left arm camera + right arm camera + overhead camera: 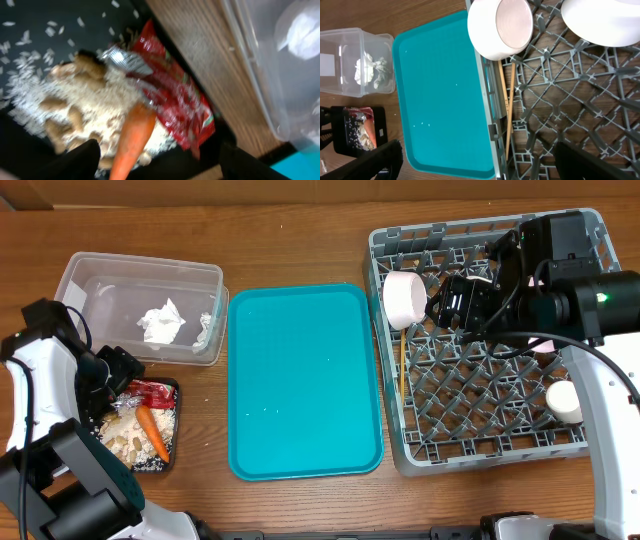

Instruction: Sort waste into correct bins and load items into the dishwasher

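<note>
Left wrist view shows the left pincer [160,150] spread wide, empty, above carrot [132,140] and wrapper [175,100]; right pincer [477,150] equally spread, bowl [500,27] at twelve o'clock.

The left arm [28,385] and right arm [618,405] are clad in white shells, joined by black housings and trailed by black cables. A green light [601,298] is lit on the right; claw fingers [375,160] are black

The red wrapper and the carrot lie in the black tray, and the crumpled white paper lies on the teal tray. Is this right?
Not quite: the overhead view shows the crumpled white paper inside the clear tub, not on the teal tray. The red wrapper and carrot are in the black tray.
</note>
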`<state>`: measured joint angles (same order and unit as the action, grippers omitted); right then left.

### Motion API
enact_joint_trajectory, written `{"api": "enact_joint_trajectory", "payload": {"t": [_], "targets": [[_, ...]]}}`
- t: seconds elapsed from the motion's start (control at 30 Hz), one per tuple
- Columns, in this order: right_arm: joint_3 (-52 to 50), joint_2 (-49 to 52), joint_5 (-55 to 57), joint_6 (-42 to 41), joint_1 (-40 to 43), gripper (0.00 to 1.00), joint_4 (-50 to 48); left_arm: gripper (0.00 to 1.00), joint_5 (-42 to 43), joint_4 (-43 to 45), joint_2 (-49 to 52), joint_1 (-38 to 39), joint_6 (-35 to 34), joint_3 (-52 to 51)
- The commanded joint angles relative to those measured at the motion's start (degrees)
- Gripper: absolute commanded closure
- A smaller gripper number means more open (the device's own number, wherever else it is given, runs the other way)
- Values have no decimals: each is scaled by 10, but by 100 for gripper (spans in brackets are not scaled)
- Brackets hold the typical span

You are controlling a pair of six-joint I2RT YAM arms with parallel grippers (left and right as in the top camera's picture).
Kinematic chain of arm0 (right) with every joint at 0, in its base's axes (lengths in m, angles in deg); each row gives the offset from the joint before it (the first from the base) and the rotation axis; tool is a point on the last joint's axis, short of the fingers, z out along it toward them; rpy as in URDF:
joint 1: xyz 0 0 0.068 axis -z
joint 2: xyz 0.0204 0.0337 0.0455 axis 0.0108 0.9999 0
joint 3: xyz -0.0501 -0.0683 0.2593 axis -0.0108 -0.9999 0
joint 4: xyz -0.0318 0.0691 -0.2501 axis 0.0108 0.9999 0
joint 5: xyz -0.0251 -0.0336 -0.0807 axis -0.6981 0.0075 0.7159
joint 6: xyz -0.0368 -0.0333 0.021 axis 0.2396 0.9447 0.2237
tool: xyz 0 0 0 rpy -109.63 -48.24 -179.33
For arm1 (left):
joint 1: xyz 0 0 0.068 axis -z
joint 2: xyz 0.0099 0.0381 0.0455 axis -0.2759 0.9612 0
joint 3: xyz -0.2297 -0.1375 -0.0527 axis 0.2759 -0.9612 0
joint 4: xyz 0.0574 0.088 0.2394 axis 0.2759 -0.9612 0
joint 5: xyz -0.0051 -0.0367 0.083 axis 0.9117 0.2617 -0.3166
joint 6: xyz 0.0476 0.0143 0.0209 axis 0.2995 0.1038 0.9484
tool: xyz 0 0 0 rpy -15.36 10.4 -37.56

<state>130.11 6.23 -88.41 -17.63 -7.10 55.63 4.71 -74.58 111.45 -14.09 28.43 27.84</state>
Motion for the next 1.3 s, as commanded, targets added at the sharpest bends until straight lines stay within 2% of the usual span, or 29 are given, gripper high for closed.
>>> {"api": "enact_joint_trajectory", "payload": {"t": [0.0,0.13,0.23,0.37,0.57,0.6,0.73,0.77,0.83,1.27], "targets": [[5,-5,5,2,-2,0,-3,18,-1,24,-3,2,1,-13],[5,-5,5,2,-2,0,-2,18,-76,59,-3,2,-4,-21],[5,-5,5,2,-2,0,-1,27,-76,82,-3,1,-9,-31],[5,-5,5,2,-2,0,4,35,-77,112,-2,1,-10,-52],[5,-5,5,2,-2,0,14,42,-86,140,7,0,-10,-77],[5,-5,5,2,-2,0,16,46,-86,143,9,0,-10,-78],[5,-5,5,2,-2,0,23,75,-85,143,10,0,-10,-76],[5,-5,5,2,-2,0,25,84,-80,141,10,0,-9,-73],[5,-5,5,2,-2,0,27,96,-67,128,9,0,-7,-61],[5,-5,5,2,-2,0,18,96,-66,-57,4,1,-8,97]]}}
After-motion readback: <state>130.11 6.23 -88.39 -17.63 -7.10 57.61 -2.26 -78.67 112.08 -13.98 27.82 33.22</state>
